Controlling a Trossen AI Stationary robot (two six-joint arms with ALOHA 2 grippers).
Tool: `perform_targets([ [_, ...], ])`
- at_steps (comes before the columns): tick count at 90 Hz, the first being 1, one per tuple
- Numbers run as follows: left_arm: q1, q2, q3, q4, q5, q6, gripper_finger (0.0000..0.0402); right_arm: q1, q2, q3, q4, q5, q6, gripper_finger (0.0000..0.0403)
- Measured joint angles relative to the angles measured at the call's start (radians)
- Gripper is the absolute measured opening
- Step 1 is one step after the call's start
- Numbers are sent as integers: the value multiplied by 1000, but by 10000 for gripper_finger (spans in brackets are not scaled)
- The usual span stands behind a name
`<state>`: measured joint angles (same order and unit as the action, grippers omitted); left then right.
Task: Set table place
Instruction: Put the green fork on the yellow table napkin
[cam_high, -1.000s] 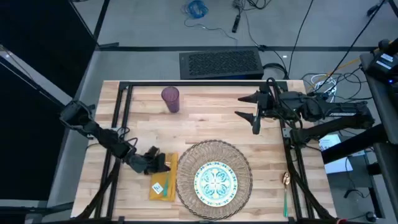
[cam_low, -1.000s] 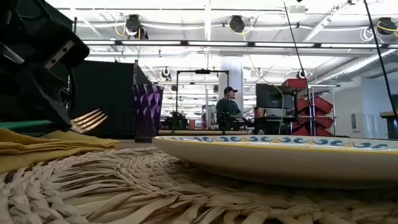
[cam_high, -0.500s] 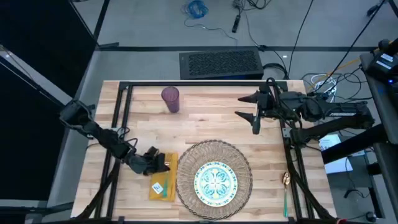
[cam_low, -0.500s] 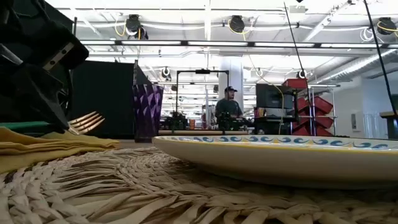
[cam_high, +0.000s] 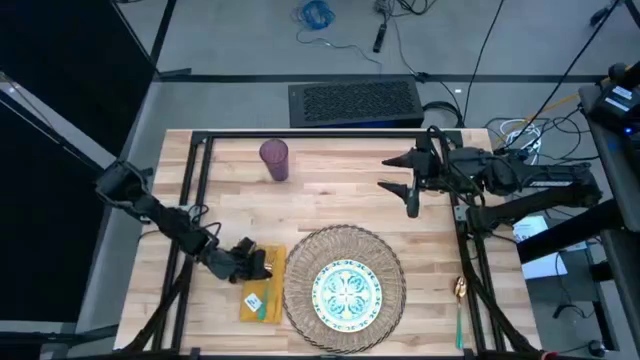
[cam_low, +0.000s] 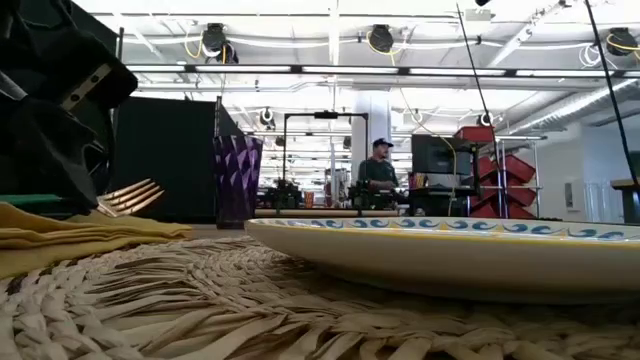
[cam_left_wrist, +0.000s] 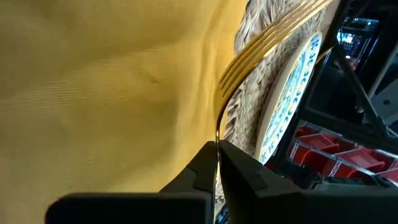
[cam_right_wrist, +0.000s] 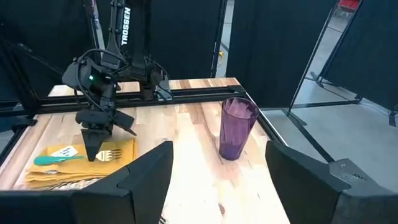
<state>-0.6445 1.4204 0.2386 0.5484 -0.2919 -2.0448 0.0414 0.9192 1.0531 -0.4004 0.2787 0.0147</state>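
A yellow napkin (cam_high: 262, 287) lies on the table (cam_high: 330, 200) left of the round woven mat (cam_high: 345, 245), which carries the patterned plate (cam_high: 347, 290). My left gripper (cam_high: 252, 262) hovers over the napkin's far end, shut on a gold fork (cam_left_wrist: 261, 50). The fork's tines (cam_low: 130, 197) point toward the table's far edge, just above the cloth. The fork's teal handle is over the napkin. The purple tumbler (cam_high: 274, 158) stands upright at the far left. My right gripper (cam_high: 392, 172) waits open at the far right. A teal-handled spoon (cam_high: 459, 305) lies at the near right. My left gripper pinches the fork's handle (cam_left_wrist: 216, 146) between its two fingers. The fingers (cam_right_wrist: 93, 149) come from above, pointing down, and the fork runs out from them toward the table's far edge. The fork is nearly level, its tines clear of the napkin; the handle's free end shows on the near side of the gripper.
Black frame rails (cam_high: 200, 190) run along the table's left, far and right sides. Bare wood (cam_high: 330, 195) stretches between the tumbler and my right gripper. A dark keyboard-like slab (cam_high: 355, 100) sits beyond the far edge. A person (cam_low: 378, 165) is far off in the room.
My left gripper has drifted a little toward the table's left edge with the fork. It stays shut, and the tines stay low over the napkin.
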Motion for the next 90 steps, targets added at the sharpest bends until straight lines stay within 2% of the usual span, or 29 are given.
perform_targets([
  [31, 3, 0, 1, -21, 3, -15, 94, 1, 0, 0, -3, -2, 0, 242],
  [53, 3, -34, 0, -82, 10, -45, 98, 37, 0, 0, -3, -20, 8, 242],
  [77, -5, -189, -3, -130, -13, 39, 97, 66, 0, 0, -15, -20, 49, 242],
  [90, -19, -209, 61, -230, 10, 62, 97, 75, 1, 0, -21, -19, 67, 242],
])
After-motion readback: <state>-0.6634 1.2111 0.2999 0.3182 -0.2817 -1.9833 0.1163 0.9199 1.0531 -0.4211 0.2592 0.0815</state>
